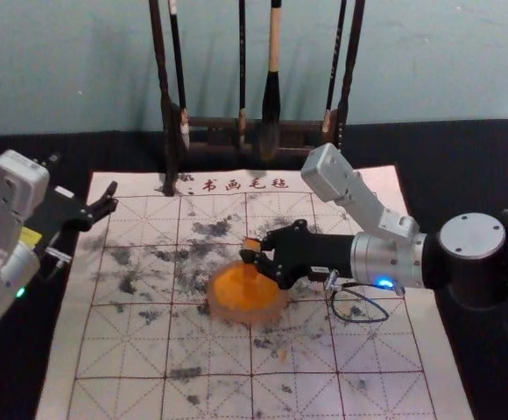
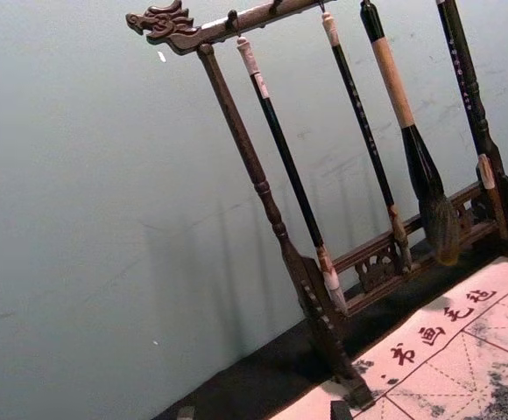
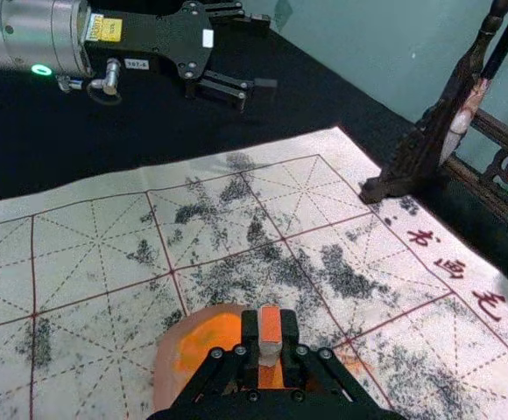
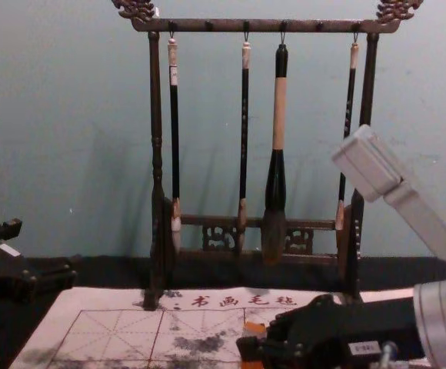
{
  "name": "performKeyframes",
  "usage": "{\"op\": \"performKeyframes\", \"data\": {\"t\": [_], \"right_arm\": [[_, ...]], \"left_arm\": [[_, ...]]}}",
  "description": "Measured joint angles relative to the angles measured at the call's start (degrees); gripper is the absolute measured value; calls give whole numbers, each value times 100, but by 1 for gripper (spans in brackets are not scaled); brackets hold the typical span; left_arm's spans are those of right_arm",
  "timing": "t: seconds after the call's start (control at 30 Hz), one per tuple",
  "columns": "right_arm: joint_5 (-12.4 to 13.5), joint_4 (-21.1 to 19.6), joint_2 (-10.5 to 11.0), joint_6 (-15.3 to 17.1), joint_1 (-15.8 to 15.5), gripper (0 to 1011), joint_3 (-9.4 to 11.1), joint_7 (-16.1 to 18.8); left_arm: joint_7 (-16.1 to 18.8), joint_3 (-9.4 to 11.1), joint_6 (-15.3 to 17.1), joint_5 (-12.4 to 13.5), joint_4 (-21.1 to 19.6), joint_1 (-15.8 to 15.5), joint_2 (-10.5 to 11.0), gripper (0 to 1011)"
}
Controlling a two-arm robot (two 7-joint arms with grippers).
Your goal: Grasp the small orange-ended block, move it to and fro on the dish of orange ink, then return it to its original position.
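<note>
Over the dish of orange ink [image 1: 226, 308], my right gripper [image 1: 256, 251] is shut on the orange-ended block [image 1: 251, 244]. The right wrist view has the block [image 3: 270, 325], orange on top with a pale band below, between the fingertips of the right gripper [image 3: 271, 341]. Behind it lies the dish [image 3: 168, 363], partly covered by the gripper. Whether the block's lower end touches the ink is hidden. My left gripper [image 1: 105, 202] is parked open and empty off the mat's left edge; in the left wrist view the left gripper [image 2: 263, 411] shows its separated tips.
A dark wooden rack [image 4: 156, 154] with several hanging brushes stands behind the mat. The gridded white mat [image 1: 114, 350], marked with dark ink smudges, lies on a black tablecloth [image 1: 490, 157]. A big brush [image 4: 275, 184] hangs low near the rack's middle.
</note>
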Motion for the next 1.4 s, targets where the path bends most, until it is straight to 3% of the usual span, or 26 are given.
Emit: {"op": "performKeyframes", "data": {"t": [0.7,1.4], "right_arm": [[55,-419,232,35,-289,109,96,-19],[82,-347,75,34,-252,109,-52,84]], "left_arm": [[0,0,0,0,0,0,0,1001],[0,0,0,0,0,0,0,1001]]}}
